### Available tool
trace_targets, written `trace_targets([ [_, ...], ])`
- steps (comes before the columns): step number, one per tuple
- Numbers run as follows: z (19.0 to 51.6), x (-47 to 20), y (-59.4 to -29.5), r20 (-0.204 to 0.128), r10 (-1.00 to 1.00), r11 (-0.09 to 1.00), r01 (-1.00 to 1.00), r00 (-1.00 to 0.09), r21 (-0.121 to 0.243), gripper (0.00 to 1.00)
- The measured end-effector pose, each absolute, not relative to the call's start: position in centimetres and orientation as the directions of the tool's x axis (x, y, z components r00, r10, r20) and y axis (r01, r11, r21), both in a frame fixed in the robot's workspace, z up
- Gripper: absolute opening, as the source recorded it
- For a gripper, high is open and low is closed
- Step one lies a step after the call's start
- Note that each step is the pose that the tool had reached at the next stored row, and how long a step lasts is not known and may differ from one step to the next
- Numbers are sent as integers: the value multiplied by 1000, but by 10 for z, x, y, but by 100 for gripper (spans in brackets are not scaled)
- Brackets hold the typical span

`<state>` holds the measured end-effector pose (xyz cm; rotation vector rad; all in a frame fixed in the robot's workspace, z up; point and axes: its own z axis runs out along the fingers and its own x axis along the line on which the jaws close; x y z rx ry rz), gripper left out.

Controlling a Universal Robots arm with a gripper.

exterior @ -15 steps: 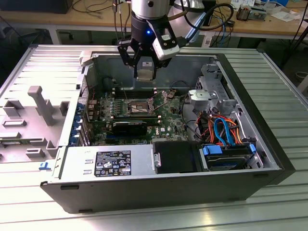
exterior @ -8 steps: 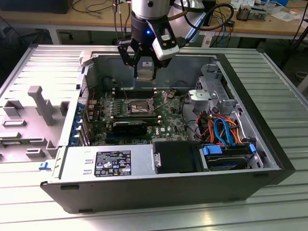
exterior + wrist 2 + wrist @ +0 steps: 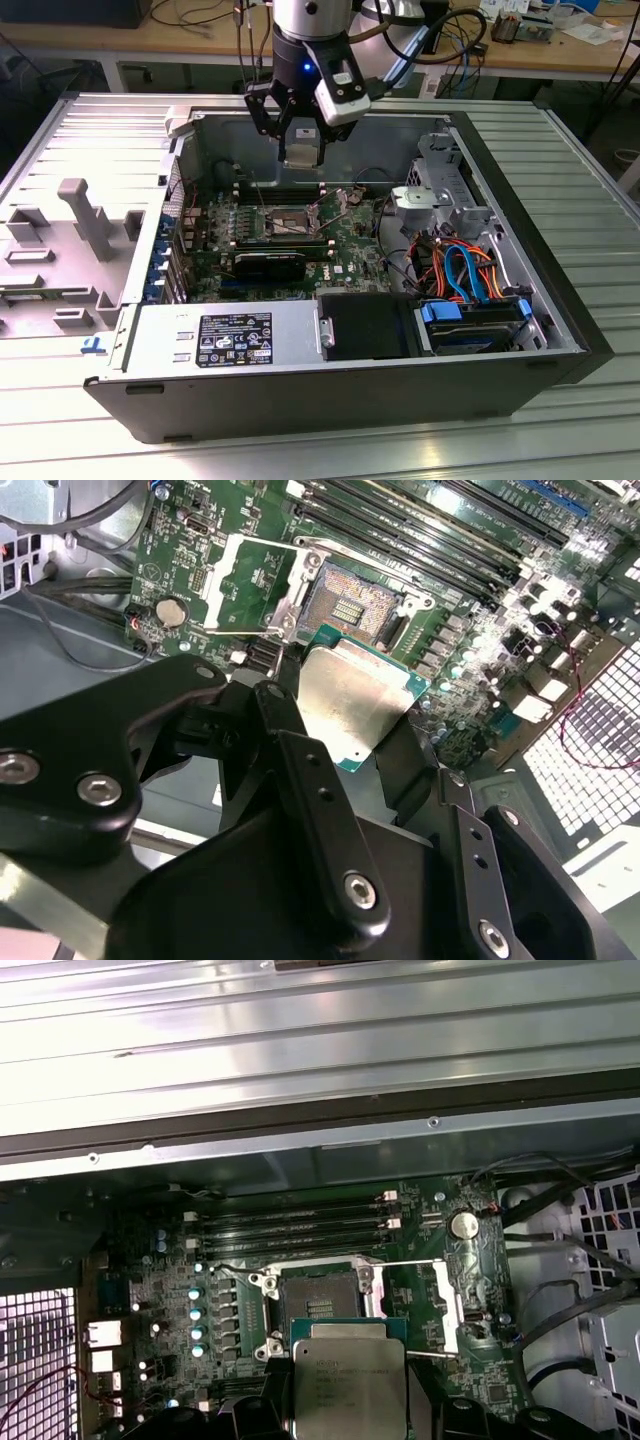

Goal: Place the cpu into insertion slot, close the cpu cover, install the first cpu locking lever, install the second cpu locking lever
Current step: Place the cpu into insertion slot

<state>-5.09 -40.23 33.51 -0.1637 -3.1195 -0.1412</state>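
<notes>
Gripper: I see the gripper [image 3: 300,148] hanging over the open case [image 3: 400,390], above the board [image 3: 150,1290] and well clear of it.
Fingers: the black fingers [image 3: 310,780] are closed on the cpu [image 3: 350,705], one on each of two opposite edges.
Cpu: it is held in the air with its silvery top facing the wrist cameras; in both wrist views it sits just short of the slot and is not in it.
Slot: the slot [image 3: 320,1300] lies bare, its dark centre and silver rim uncovered.
Cover: the cover [image 3: 250,580] is swung open and lies to one side of the slot, with its square window over the green board.
Memory slots: the long black memory slots [image 3: 290,1225] run along the far side of the slot from the cpu.
Case: it lies on its side with the panel off, on a ribbed metal surface [image 3: 580,180]; coloured cables bunch at the exterior view's right.
</notes>
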Motion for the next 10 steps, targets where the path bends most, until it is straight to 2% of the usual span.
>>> trace_targets([
  [10, 335, -51, -402, 19, 135, 987, 136, -991, 89, 55],
])
